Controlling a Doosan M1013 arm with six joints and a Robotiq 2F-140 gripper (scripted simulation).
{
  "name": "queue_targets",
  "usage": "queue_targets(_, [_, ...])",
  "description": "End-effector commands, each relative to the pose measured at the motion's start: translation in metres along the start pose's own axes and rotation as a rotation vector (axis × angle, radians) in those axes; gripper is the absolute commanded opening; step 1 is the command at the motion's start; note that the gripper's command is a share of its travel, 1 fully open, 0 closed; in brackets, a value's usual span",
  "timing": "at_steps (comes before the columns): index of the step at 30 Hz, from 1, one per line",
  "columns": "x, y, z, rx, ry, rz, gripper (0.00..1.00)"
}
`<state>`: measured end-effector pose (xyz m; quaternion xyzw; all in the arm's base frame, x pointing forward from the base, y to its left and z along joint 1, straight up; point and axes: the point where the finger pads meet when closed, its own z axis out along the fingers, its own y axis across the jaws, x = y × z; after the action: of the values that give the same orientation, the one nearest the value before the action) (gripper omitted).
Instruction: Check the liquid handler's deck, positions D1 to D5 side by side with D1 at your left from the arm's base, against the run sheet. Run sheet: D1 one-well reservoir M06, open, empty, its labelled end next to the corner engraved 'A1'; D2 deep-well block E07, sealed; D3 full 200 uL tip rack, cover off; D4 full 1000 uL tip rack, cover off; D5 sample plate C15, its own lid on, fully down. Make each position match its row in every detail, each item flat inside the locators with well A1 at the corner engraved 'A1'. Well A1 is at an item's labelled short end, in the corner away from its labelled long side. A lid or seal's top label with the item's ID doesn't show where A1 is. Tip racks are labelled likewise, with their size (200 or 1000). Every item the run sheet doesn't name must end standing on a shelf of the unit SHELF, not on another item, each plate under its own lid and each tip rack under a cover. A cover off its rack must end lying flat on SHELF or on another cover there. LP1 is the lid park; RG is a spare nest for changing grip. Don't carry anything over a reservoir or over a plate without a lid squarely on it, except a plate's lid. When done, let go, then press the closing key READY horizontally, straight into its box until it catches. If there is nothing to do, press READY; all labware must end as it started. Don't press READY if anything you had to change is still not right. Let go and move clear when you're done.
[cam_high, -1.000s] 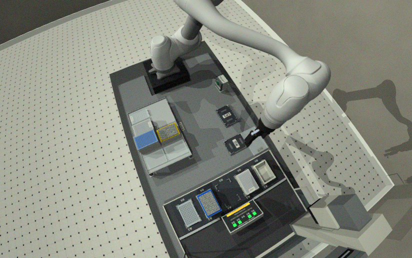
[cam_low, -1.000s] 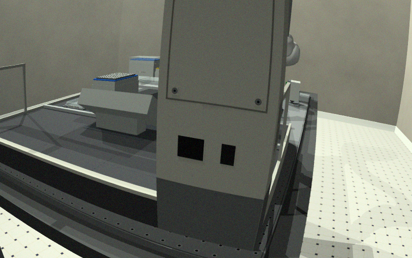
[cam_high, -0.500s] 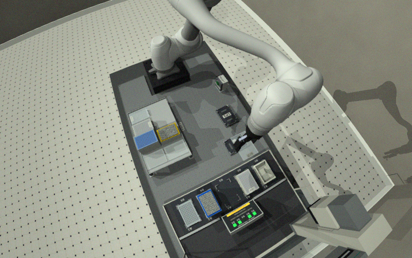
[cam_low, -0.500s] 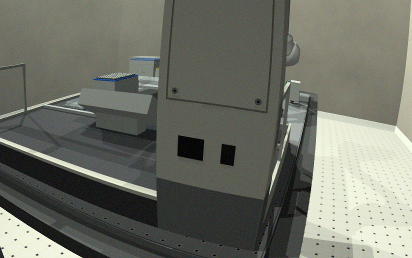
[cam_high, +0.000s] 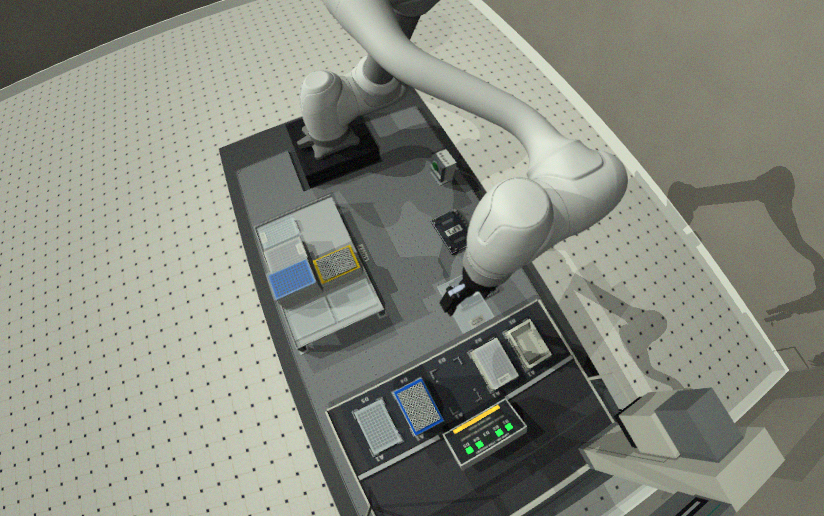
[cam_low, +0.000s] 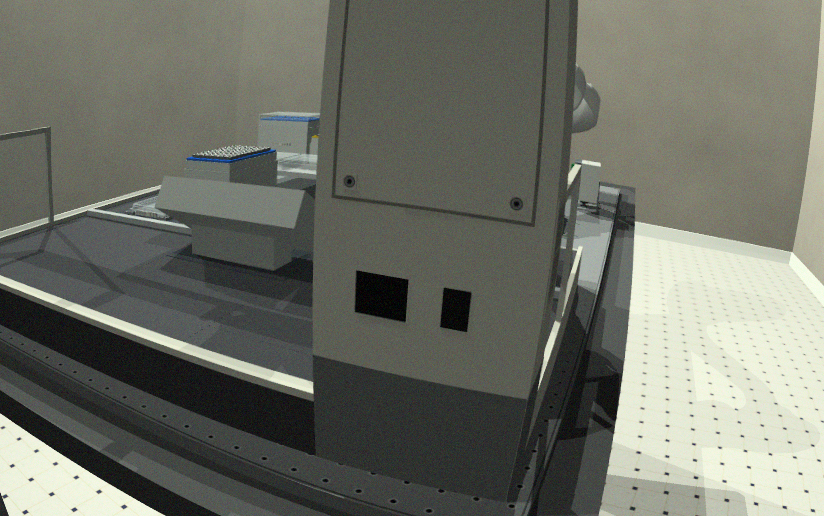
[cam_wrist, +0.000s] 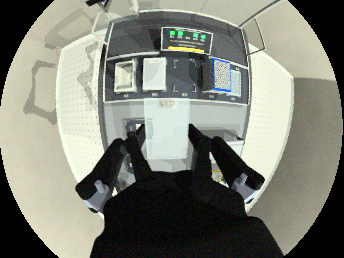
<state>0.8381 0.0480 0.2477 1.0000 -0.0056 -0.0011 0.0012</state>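
My gripper (cam_high: 464, 295) (cam_wrist: 166, 130) is shut on a pale, flat, see-through lid (cam_high: 476, 313) (cam_wrist: 166, 127) and holds it above the bench just behind the deck. On the deck, the open reservoir (cam_high: 527, 344) (cam_wrist: 124, 76) sits at D1 and the sealed white block (cam_high: 493, 363) (cam_wrist: 155, 73) at D2. The D3 nest (cam_high: 460, 381) (cam_wrist: 183, 77) is bare. A blue-rimmed tip rack (cam_high: 417, 405) (cam_wrist: 226, 76) (cam_low: 229, 153) stands uncovered at D4. A pale plate (cam_high: 378, 425) lies at D5. The exterior view does not show my gripper.
The SHELF unit (cam_high: 358, 297) holds a yellow-rimmed tip rack (cam_high: 335, 263), a blue-covered rack (cam_high: 290, 279) (cam_low: 288, 130) and two pale plates (cam_high: 278, 231). A dark nest (cam_high: 451, 232) and the READY box (cam_high: 443, 165) lie behind my gripper. A tall grey column (cam_low: 437, 182) blocks the exterior view.
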Motion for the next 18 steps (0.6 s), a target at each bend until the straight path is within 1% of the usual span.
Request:
queue_targets(1, [0.0, 0.012, -0.001, 0.001, 0.002, 0.001, 0.1])
queue_targets(4, [-0.001, 0.027, -0.001, 0.001, 0.002, 0.001, 0.1])
queue_targets(6, [-0.001, 0.03, -0.001, 0.001, 0.002, 0.001, 0.1])
queue_targets(13, [-0.002, 0.065, -0.001, 0.001, 0.002, 0.004, 0.1])
queue_targets(15, [-0.002, 0.065, -0.001, 0.001, 0.002, 0.004, 0.1])
queue_targets(18, [-0.002, 0.08, -0.001, 0.001, 0.002, 0.004, 0.1])
